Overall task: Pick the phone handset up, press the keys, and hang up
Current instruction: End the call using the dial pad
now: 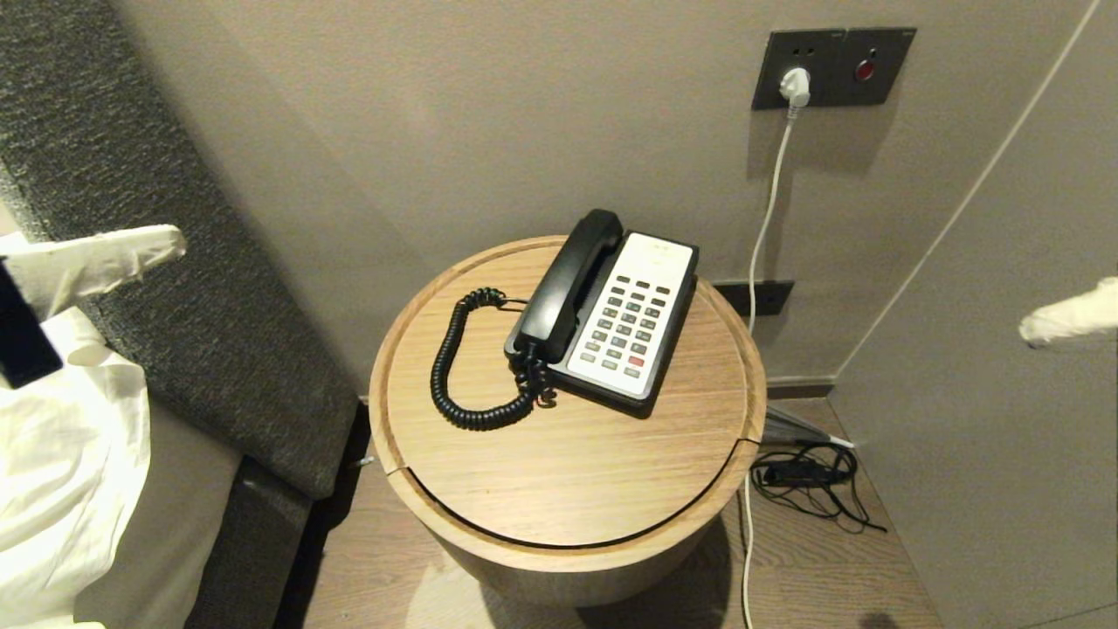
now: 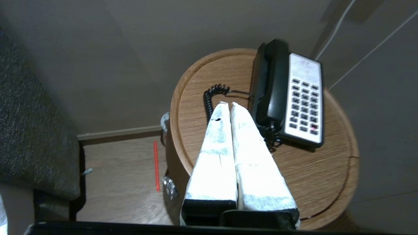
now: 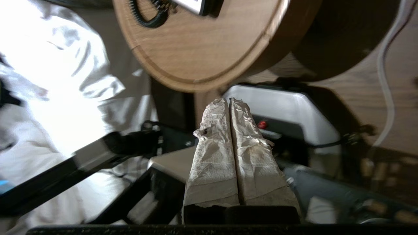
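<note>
From my station I find both arms clear of the work. The left claw (image 1: 170, 243) hangs at about 9 o'clock from the table (image 1: 489, 489), out over the bed edge (image 1: 218, 349), its two wrapped fingers (image 2: 218, 130) pressed together and holding nothing. The right claw (image 1: 1031, 330) sits at about 3 o'clock, well out beside the wall, fingers likewise pressed flat together and empty; its wrist view looks back under the table rim toward the robot's own base.

On the round wooden table, nearest me, lies bare tabletop. Beyond it the coiled cord (image 1: 458, 367) loops out on the left side. Behind that stands the phone (image 1: 633, 323), set toward the far half of the table, with its keypad (image 1: 629, 328) on the right half of the body. The handset (image 1: 568, 284) rests in its cradle along the phone's left side, not yet lifted.

The handset's long axis runs from about 7 o'clock near me to 1 o'clock at the far end, roughly parallel to the phone body. It lies on the side facing the left claw, with only the cord between them. I judge the left arm the better placed for the lift: it must open, cross over the cord, and close across the handset's narrow width. The right arm would then be free for the keys. The task is at its very start.

Farthest back, a white plug (image 1: 795, 87) sits in the wall socket.
</note>
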Robot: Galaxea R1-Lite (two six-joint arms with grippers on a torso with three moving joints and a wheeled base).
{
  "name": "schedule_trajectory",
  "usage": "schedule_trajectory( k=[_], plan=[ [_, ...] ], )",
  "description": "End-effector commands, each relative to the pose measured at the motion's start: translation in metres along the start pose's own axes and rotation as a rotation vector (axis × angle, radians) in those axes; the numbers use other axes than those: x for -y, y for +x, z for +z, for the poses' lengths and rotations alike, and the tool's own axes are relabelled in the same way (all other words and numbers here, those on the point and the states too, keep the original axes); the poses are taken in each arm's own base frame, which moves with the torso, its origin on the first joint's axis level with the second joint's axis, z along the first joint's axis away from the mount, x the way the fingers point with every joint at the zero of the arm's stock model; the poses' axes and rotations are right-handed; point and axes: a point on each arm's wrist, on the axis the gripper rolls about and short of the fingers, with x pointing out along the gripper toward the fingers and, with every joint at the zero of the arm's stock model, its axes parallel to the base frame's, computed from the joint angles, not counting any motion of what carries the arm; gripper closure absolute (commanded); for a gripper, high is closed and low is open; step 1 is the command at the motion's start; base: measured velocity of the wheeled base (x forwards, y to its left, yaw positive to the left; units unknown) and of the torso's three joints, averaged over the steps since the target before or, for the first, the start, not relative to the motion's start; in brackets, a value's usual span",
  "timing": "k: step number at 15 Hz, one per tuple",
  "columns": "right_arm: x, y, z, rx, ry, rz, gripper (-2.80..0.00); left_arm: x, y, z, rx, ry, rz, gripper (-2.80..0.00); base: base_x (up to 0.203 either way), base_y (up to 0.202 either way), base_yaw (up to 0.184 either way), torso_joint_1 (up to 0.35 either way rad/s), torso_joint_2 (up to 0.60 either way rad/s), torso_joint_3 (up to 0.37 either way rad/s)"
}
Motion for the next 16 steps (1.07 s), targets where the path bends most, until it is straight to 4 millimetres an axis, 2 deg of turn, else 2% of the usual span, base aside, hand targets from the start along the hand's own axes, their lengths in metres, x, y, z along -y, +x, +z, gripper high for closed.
schedule_trajectory(
  k=[1, 3, 6, 8, 10, 14, 16],
  plan=[
    [-0.006, 0.055, 0.035, -0.105, -0.011, -0.055, 0.0, -0.003, -0.021, 0.002, 0.054, -0.016, -0.002, 0.0, 0.0, 0.0, 0.0, 0.0, 0.0, 0.0],
    [-0.019, 0.095, 0.048, -0.185, -0.077, -0.085, 0.0, -0.005, -0.023, -0.008, 0.032, -0.025, -0.003, 0.0, 0.0, 0.0, 0.0, 0.0, 0.0, 0.0],
    [-0.036, 0.168, 0.041, -0.312, -0.168, -0.134, 0.0, -0.005, -0.024, -0.007, 0.041, -0.029, -0.01, 0.0, 0.0, 0.0, 0.0, 0.0, 0.0, 0.0],
    [-0.046, 0.203, 0.036, -0.321, -0.208, -0.114, 0.0, -0.005, -0.025, -0.009, 0.037, -0.03, -0.011, 0.0, 0.0, 0.0, 0.0, 0.0, 0.0, 0.0],
    [-0.056, 0.217, 0.029, -0.323, -0.238, -0.092, 0.0, -0.005, -0.026, -0.01, 0.037, -0.032, -0.011, 0.0, 0.0, 0.0, 0.0, 0.0, 0.0, 0.0],
    [-0.055, 0.239, 0.031, -0.305, -0.242, -0.09, 0.0, -0.006, -0.028, -0.012, 0.032, -0.033, -0.017, 0.0, 0.0, 0.0, 0.0, 0.0, 0.0, 0.0],
    [-0.054, 0.244, 0.032, -0.296, -0.249, -0.087, 0.0, -0.006, -0.028, -0.013, 0.03, -0.033, -0.018, 0.0, 0.0, 0.0, 0.0, 0.0, 0.0, 0.0]
  ],
)
